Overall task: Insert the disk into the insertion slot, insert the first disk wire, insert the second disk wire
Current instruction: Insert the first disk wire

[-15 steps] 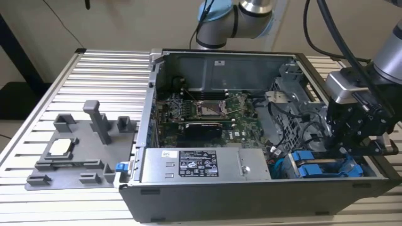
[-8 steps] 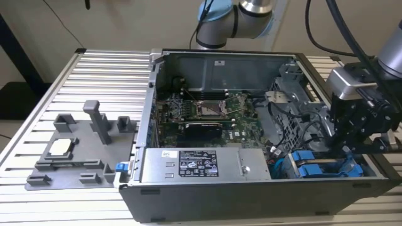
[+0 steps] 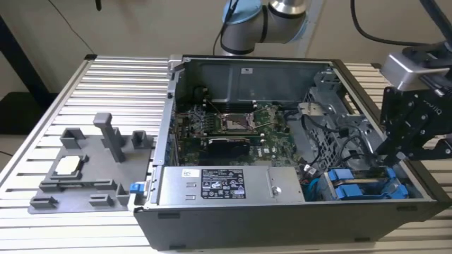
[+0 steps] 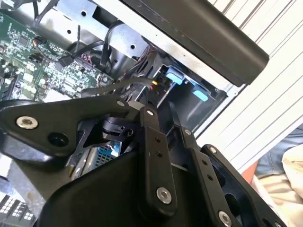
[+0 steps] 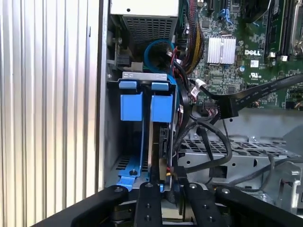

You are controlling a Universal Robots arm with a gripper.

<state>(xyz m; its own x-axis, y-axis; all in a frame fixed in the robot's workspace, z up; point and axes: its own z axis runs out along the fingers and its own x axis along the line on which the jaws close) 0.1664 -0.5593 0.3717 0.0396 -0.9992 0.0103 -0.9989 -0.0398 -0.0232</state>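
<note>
The matt-black bar-linkage gripper (image 3: 395,153) carries silver round-head screws (image 4: 164,194) at its pivots. Directly above the gripper sits a silver-grey rectangular wrist block (image 3: 416,66). Up and to the exterior view's left of the gripper are silver-grey cylindrical arm joints (image 3: 282,24) with light-blue end caps (image 3: 232,16) and black cables (image 3: 363,26).

Robotics lab or test workshop. An opened dark-grey desktop computer case (image 3: 282,225) is lying on a ribbed silver aluminium-profile table (image 3: 116,79); a grey plastic fixture plate (image 3: 71,193) is sitting beside it, a silver-and-blue robot arm (image 3: 244,29) standing behind.

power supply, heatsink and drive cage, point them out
power supply (image 3: 177,193), exterior view, grey top face
heatsink (image 5: 221,49), first wrist view, silver fins
drive cage (image 5: 142,75), first wrist view, grey metal bar by blue tabs
</note>
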